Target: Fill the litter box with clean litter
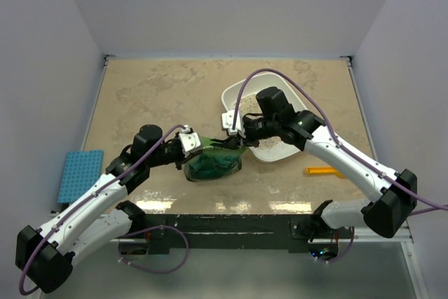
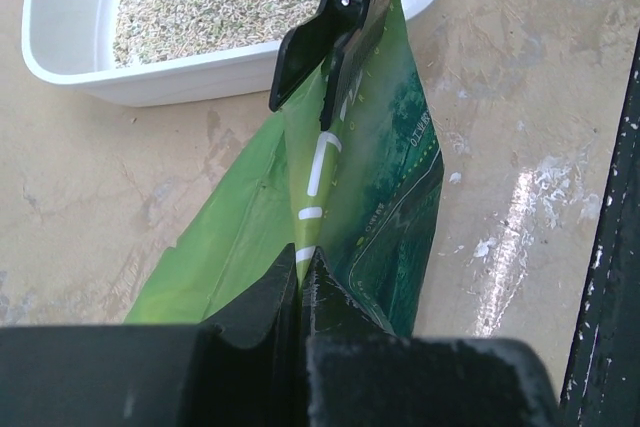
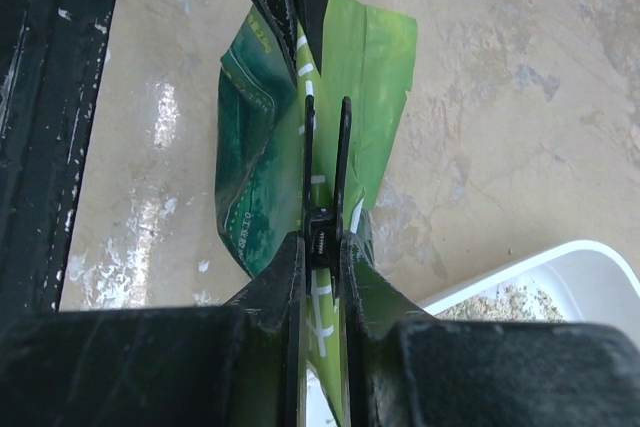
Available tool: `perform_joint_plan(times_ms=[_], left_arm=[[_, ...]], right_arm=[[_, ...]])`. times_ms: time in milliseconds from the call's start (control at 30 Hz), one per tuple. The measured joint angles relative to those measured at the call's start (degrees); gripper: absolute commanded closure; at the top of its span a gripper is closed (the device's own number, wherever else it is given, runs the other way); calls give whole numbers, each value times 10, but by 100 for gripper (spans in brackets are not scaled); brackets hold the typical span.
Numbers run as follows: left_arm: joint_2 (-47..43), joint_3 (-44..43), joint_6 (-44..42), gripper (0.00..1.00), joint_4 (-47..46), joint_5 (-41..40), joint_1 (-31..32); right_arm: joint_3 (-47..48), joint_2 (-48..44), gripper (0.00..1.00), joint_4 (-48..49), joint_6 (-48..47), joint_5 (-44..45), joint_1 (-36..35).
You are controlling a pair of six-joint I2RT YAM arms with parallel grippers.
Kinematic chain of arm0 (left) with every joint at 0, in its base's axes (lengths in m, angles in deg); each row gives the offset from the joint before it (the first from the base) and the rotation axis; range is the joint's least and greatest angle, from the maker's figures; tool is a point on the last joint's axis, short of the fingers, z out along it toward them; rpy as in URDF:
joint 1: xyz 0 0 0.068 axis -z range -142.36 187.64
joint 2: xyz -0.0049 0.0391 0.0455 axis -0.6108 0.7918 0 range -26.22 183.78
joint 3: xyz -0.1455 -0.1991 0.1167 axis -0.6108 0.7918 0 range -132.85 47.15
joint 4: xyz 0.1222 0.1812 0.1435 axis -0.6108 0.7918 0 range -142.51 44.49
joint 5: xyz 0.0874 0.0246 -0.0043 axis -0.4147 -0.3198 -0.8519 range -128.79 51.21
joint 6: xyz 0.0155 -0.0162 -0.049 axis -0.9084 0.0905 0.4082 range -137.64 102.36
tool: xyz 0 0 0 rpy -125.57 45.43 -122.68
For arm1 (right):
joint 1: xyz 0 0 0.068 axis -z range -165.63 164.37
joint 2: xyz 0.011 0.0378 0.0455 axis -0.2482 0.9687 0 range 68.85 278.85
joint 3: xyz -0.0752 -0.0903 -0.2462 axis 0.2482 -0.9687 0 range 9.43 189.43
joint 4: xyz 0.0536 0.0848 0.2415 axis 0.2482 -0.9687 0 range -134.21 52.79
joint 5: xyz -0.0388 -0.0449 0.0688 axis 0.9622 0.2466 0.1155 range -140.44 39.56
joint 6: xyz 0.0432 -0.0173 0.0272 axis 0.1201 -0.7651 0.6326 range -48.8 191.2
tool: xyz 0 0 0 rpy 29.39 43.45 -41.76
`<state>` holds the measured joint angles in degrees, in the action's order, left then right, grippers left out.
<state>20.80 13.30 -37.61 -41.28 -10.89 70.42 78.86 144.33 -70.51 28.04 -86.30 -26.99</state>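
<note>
1. Top view: tan marbled bench [image 1: 154,96], white walls round it. The litter box [image 1: 269,153] sits right of centre, partly under the R arm, w/ clean litter [image 1: 248,106] showing inside. A green bag [image 1: 213,167] sits just near-left of the box. The left tool [image 1: 203,146] & right tool [image 1: 227,143] meet at the bag's top edge. Count: 1 box, 1 bag, 2 arms, 1 blue rack [image 1: 79,175] at L edge, 1 orange item [image 1: 323,171] near-right, too small to ID.
2. L wrist view: left tool pinched tight on the bag's flat edge. Further along the same edge, 1 black clip [image 2: 335,42]. Box is behind it, litter over much of the floor, some white showing.
3. R wrist view: right tool closed on the clip's handles, nothing else in it. Clip straddles the bag edge.
4. Progress, my read: litter's in the box & bag looks slack, so pour prob. mostly done. Left to do: the clip, going on or coming off, can't tell which. More litter if needed.
</note>
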Motion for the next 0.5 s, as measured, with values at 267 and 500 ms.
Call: perform_joint_plan(times_ms=[267,500], left_arm=[[0,8,30,100,-19,-11,0],[0,14,42,100,-32,-39,14]], right_arm=[[5,6,100,-22,-2,49,-10],[42,38,100,-57,-4,77,-17]])
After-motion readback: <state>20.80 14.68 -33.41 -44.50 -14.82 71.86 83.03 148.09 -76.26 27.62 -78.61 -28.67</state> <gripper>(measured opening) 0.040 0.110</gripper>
